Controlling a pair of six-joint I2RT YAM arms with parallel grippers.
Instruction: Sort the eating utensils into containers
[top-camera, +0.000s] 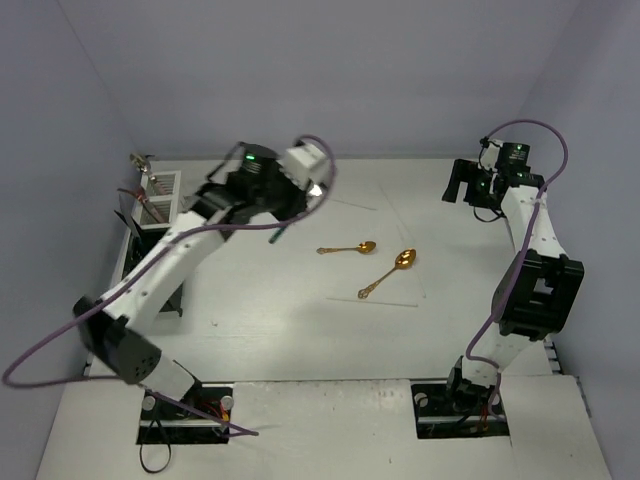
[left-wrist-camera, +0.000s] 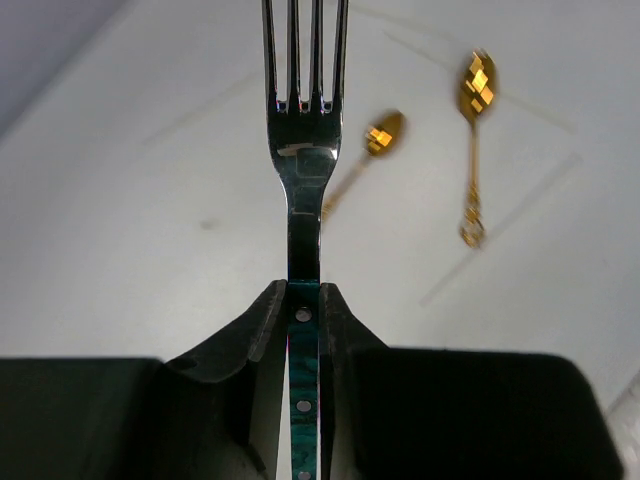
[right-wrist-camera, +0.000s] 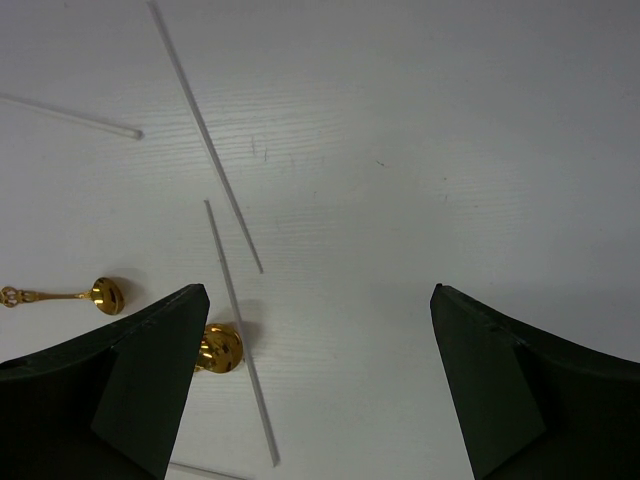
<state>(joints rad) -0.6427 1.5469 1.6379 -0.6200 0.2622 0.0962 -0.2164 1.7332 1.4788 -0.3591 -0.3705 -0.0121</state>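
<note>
My left gripper (left-wrist-camera: 303, 292) is shut on the teal handle of a fork (left-wrist-camera: 303, 180), whose tines point away over the table. From above, this gripper (top-camera: 298, 200) hovers left of centre. Two gold spoons (top-camera: 348, 248) (top-camera: 387, 273) lie on the table in the middle; the left wrist view shows them as one spoon (left-wrist-camera: 372, 145) and another (left-wrist-camera: 474, 120) beyond the fork. My right gripper (right-wrist-camera: 320, 300) is open over bare table at the back right (top-camera: 465, 185). Thin white sticks (right-wrist-camera: 205, 135) (right-wrist-camera: 240, 340) lie below it, beside a spoon bowl (right-wrist-camera: 220, 348). The containers stand at the far left: a white slatted bin (top-camera: 160, 190) and a black bin (top-camera: 150, 245).
The white bin holds a few utensils that stick out at its top (top-camera: 140, 165). Purple cables (top-camera: 40, 350) loop off both arms. Walls close the table at the back and sides. The arm bases (top-camera: 185, 410) sit at the near edge.
</note>
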